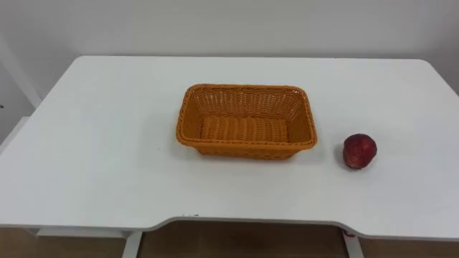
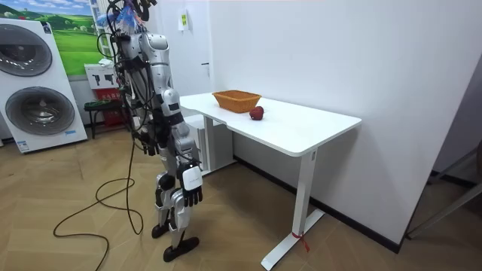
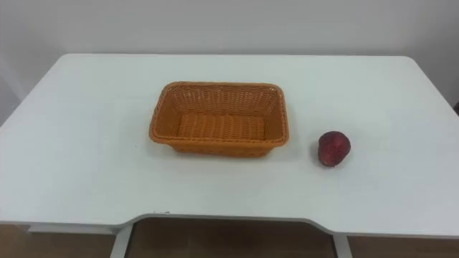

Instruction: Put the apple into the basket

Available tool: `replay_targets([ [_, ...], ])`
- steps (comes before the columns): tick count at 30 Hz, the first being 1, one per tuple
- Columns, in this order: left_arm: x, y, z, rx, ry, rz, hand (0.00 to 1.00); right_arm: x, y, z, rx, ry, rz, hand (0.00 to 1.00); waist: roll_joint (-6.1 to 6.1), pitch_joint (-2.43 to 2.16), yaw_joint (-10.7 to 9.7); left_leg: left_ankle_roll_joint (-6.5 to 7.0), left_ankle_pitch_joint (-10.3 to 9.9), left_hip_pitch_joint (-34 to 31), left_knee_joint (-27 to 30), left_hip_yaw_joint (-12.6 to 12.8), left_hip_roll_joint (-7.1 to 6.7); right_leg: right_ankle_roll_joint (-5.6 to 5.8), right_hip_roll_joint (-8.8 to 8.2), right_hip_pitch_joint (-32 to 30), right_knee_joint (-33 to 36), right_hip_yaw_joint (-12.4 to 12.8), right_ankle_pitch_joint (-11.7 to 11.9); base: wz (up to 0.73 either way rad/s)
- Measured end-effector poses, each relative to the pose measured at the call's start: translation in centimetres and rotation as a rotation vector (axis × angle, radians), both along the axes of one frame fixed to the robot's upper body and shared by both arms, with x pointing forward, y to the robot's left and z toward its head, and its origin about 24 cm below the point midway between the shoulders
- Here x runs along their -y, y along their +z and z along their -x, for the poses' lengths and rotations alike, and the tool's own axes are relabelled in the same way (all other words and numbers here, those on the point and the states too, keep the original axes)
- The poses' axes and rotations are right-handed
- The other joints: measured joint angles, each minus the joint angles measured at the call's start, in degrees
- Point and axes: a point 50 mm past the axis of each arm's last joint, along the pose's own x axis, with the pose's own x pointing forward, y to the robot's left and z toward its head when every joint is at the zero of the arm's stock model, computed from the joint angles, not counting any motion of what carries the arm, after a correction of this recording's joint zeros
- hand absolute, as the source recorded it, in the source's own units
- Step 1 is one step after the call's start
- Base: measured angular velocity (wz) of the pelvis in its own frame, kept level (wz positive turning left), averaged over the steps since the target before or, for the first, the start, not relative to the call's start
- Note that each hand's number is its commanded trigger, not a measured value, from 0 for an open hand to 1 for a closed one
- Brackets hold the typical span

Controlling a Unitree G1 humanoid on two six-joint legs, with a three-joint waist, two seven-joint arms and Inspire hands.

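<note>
In the middle of the room stands a white table [image 1: 86, 143], set against a pale wall. The robot stands upright at the table's near edge, on the room view's left. Behind it are two washing machines [image 2: 38, 98]. An orange wicker basket [image 1: 188, 118] sits at the centre of the tabletop, its long side facing the robot. A red apple [image 1: 359, 151] rests on the bare tabletop to the right of the basket, near it but not touching, level with its near rim. The right hand [image 2: 193, 190] hangs beside the leg, fingers loose and pointing down, holding nothing.
</note>
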Motion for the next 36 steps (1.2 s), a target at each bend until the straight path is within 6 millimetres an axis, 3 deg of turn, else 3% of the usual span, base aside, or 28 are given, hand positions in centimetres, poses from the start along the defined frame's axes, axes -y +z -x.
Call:
replay_targets([
  [9, 0.0, 0.0, 0.0, 0.002, 0.005, 0.001, 0.00, 0.1, 0.0, 0.0, 0.027, -0.098, 0.047, 0.00, 0.03, 0.05, -0.04, -0.01, -0.01, 0.00, -0.24, 0.48, 0.10, 0.00, 0.07, 0.01, 0.00, 0.29, 0.00, 0.00],
  [11, 0.1, 0.0, 0.1, 0.004, 0.022, 0.005, 0.00, 0.2, 0.1, -0.1, 0.063, -0.251, 0.075, 0.00, 0.06, 0.08, -0.20, -0.01, -0.02, 0.00, -0.39, 0.48, 0.45, 0.00, 0.10, 0.00, -0.13, 0.38, 0.00, -0.02],
  [15, -0.4, 0.1, 0.3, 0.018, 0.084, -0.006, 0.00, 0.7, 0.2, -0.4, 0.184, -0.822, 0.151, 0.00, -0.06, 0.11, -0.72, -0.01, -0.03, 0.09, -0.73, 0.61, 0.35, 0.01, 0.15, 0.00, -0.20, 0.51, 0.01, 0.00],
  [19, -1.1, 0.3, 1.1, 0.046, 0.153, -0.046, 0.00, 2.1, 0.6, -1.9, 0.350, -1.355, 0.211, 0.00, -0.07, 0.15, -2.89, -0.01, -0.03, -0.11, -0.58, 0.90, 0.07, 0.00, 0.18, -0.06, -0.21, 0.54, 0.01, 0.00],
  [22, -1.8, 0.5, 0.8, 0.091, 0.180, -0.069, 0.00, 3.7, 1.3, -3.4, 0.458, -1.524, 0.278, 0.00, -0.09, 0.14, -3.87, -0.01, -0.03, -0.57, -0.33, 0.94, 0.03, 0.03, 0.11, -0.84, -0.25, 0.55, -0.04, 0.00],
  [30, -3.1, 1.0, 0.8, 0.140, 0.182, -0.107, 0.00, 9.1, 5.2, -7.9, 0.733, -1.690, 0.459, 0.00, -1.08, -0.02, -4.94, 0.00, -0.02, -0.99, 0.02, 1.18, 0.10, 0.05, 0.15, -1.11, -0.15, 0.75, -0.04, -0.01],
  [36, -3.7, 1.3, 0.5, 0.171, 0.166, -0.132, 0.00, 12.0, 9.7, -11.6, 0.912, -1.644, 0.658, 0.00, -1.41, 0.11, -4.79, 0.02, -0.01, -2.44, 0.19, 1.34, 0.03, 0.17, 0.19, -2.67, 0.13, 1.05, 0.09, -0.02],
])
